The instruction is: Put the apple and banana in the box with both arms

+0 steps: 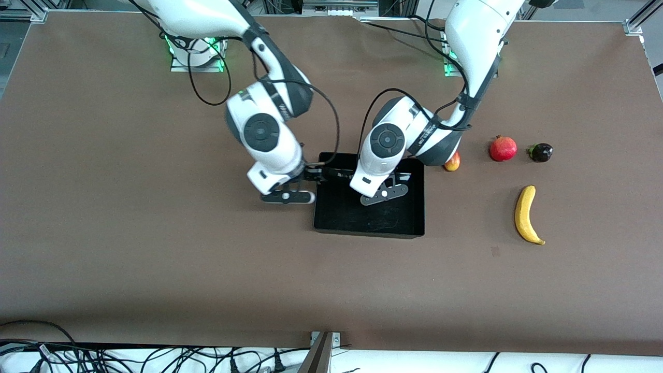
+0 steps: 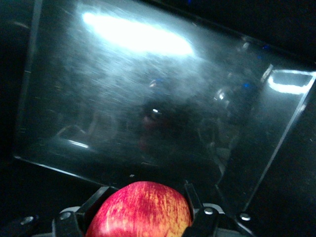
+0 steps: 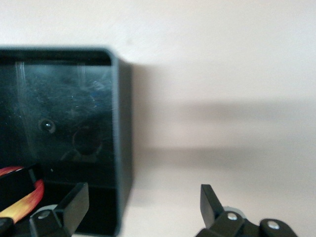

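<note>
The black box (image 1: 373, 217) sits mid-table. My left gripper (image 1: 386, 189) hangs over the box, shut on the red, yellow-streaked apple (image 2: 140, 210); my left gripper (image 2: 143, 197) shows a finger on each side of the apple above the glossy box floor (image 2: 148, 98). In the front view the arm hides the apple. My right gripper (image 1: 316, 176) is open and empty at the box wall toward the right arm's end; my right gripper (image 3: 143, 197) straddles that wall (image 3: 121, 123). The yellow banana (image 1: 525, 215) lies on the table toward the left arm's end.
A red-yellow mango (image 1: 452, 162) lies just beside the box toward the left arm's end. A red pomegranate (image 1: 503, 148) and a small dark fruit (image 1: 541, 152) lie farther along, farther from the front camera than the banana. Brown table all around.
</note>
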You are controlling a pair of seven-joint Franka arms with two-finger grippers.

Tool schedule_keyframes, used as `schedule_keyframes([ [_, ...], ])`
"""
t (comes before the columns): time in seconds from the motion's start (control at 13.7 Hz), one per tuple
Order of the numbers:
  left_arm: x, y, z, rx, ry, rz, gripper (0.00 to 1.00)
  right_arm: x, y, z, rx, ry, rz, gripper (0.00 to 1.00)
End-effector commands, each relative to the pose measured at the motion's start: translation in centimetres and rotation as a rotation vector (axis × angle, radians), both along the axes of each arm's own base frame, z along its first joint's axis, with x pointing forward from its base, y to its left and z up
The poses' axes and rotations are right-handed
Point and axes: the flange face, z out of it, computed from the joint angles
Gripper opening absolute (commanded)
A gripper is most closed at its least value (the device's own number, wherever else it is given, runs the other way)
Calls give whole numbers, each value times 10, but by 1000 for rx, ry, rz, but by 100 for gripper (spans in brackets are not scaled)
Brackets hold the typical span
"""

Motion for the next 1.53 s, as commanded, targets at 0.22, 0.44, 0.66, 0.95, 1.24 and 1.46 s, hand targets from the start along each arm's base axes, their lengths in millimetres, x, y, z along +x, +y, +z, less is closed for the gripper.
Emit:
schedule_keyframes([
  [0.22, -12, -28, -37, 7, -30, -77, 12, 34, -156, 89, -38, 31, 41, 100],
  [0.44, -18, -33, -54, 2, -32, -87, 13, 38, -227, 117, -71, 51, 88, 100],
  [0.66, -23, -35, -66, 24, -36, -97, 21, 26, -277, 135, -115, 131, 90, 100],
  [0.95, -22, -36, -71, 15, -51, -77, 51, 3, -335, 196, -156, 101, 119, 100],
  [1.24, -17, -32, -65, 21, -57, -71, 100, -9, -402, 216, -99, 103, 14, 100],
  [1.46, -8, -21, -29, 50, -45, -29, 100, -21, -405, 251, -108, -13, 20, 100],
])
